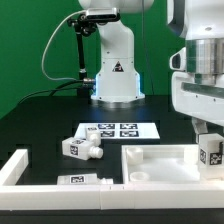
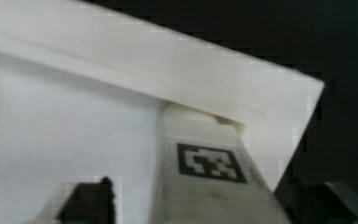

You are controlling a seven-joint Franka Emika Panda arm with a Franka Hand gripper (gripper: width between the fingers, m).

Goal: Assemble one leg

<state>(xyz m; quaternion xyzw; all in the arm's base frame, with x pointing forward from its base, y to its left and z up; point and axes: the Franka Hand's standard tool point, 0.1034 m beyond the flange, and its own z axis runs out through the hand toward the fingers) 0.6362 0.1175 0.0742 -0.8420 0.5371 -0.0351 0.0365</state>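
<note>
My gripper (image 1: pixel 209 138) is opening around a leg (image 1: pixel 211 153), a short white post with a black-and-white tag on its side. The leg stands upright at the corner of the large square white panel (image 1: pixel 160 163) at the exterior view's right. In the wrist view the leg (image 2: pixel 211 150) runs between my two dark fingers (image 2: pixel 92 200), with my gripper (image 2: pixel 220 208) opening around it. Its far end meets a notch by the panel's raised rim (image 2: pixel 194 70). I cannot tell whether it is seated in the panel.
Two more tagged white legs (image 1: pixel 80 146) lie on the black table left of the panel, and another (image 1: pixel 85 180) lies near the front. The marker board (image 1: pixel 115 131) lies behind them. A long white border bar (image 1: pixel 15 168) runs along the left, and the robot base (image 1: pixel 115 75) stands at the back.
</note>
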